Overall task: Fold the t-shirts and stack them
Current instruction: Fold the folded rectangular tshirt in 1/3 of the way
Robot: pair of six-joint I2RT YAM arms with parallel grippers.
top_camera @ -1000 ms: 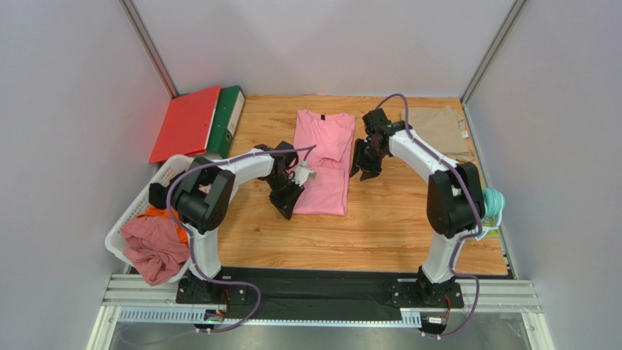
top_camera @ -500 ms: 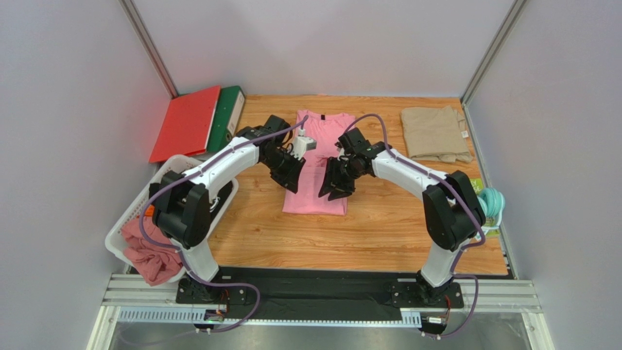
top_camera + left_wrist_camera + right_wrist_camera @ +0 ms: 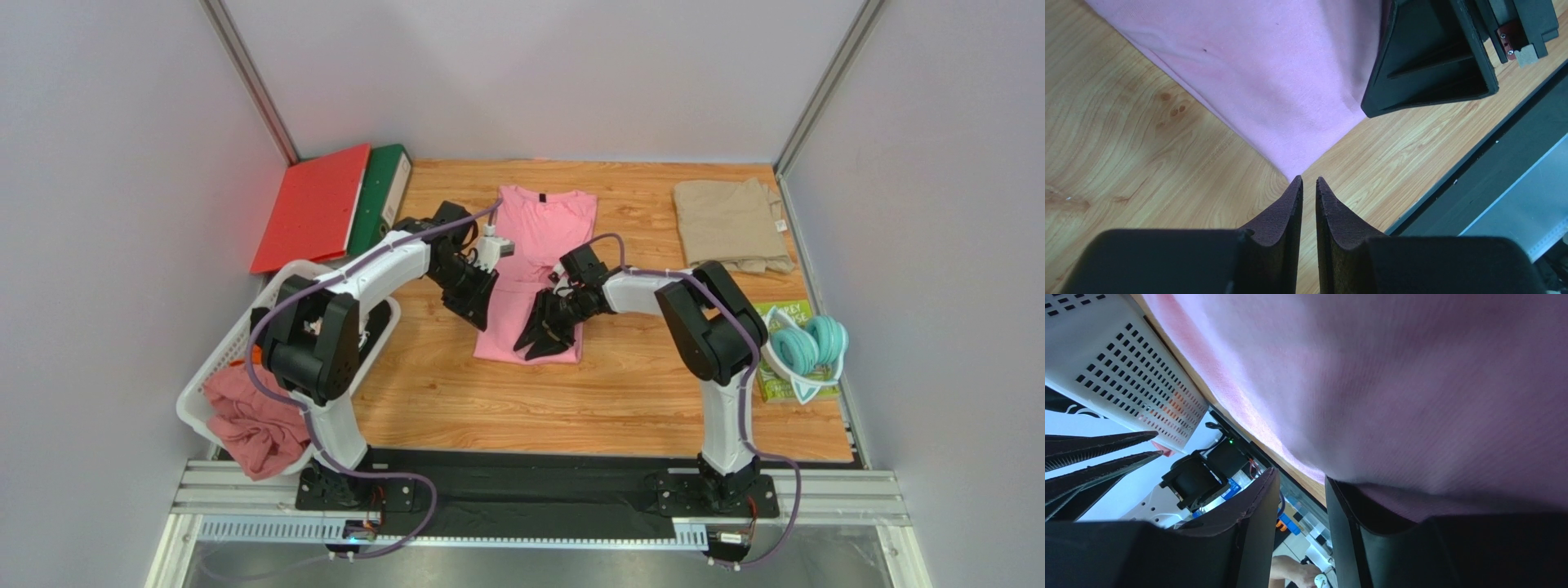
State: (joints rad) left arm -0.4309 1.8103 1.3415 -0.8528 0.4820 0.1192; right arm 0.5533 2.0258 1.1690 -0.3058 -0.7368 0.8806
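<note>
The pink tee [image 3: 546, 227] lies near the middle of the table [image 3: 638, 404] as a long strip. Its long axis runs far to near, with the neck at the far end and the hem toward us, the near end leaning a little left. The khaki tee [image 3: 730, 224] sits folded in the far right corner, well apart.

We see bare wood on three sides of the pink tee: a band on the left toward the basket [image 3: 211, 368], a broad stretch in front, and a wide lane on the right toward the khaki one. Binders [image 3: 331, 208] fill the far left corner and headphones [image 3: 810, 346] sit at the right edge.

Our left gripper [image 3: 1309, 182] hangs at the tee's left edge, its jaws narrow with only a thin slit between them and nothing in it. The tee's near left corner comes right up to the tips; we cannot tell whether they touch.

Our right gripper [image 3: 1301, 476] is low over the near right part of the pink tee, jaws partly apart. Cloth lies against one finger [image 3: 1352, 502], and we see none in the gap.
</note>
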